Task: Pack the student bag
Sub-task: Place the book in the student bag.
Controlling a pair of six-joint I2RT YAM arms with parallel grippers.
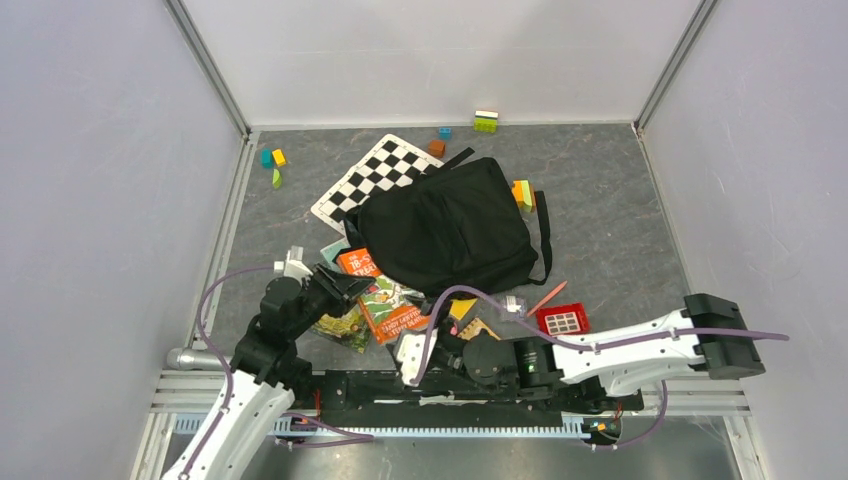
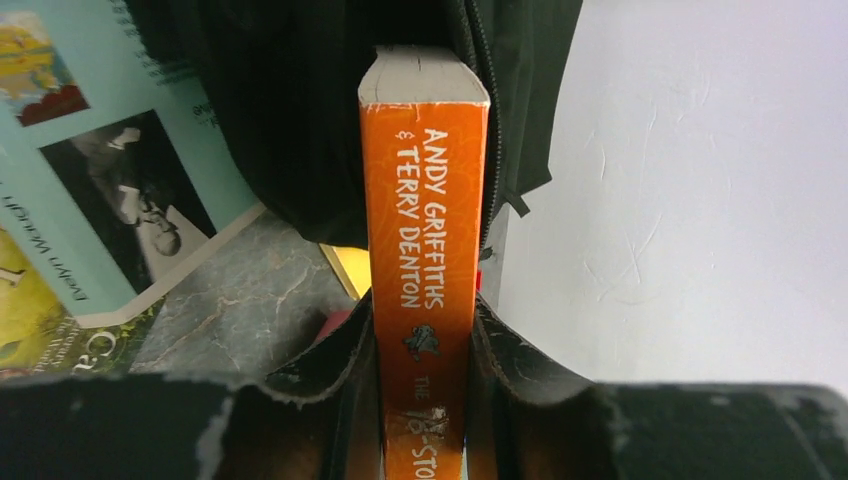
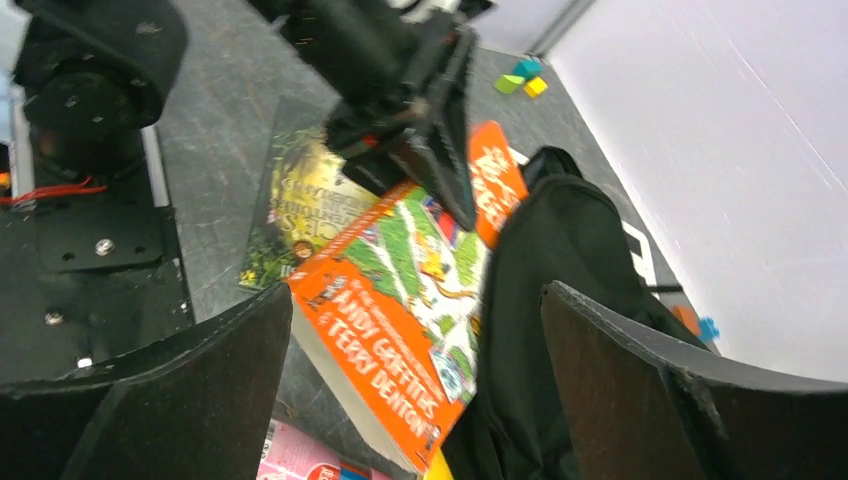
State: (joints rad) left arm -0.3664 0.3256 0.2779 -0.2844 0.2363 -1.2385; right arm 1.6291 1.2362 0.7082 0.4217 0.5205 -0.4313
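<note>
The left claw (image 2: 422,335) grips an orange paperback (image 2: 425,200) by its spine, the student bag (image 2: 290,100) just beyond its tips, while the right claw (image 3: 415,340) gapes empty; packing seems barely begun, other books (image 1: 385,305) lying outside.

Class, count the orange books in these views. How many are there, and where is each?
1. One orange book stands clamped in the left gripper by the student bag. More may be hidden under the bag.
</note>
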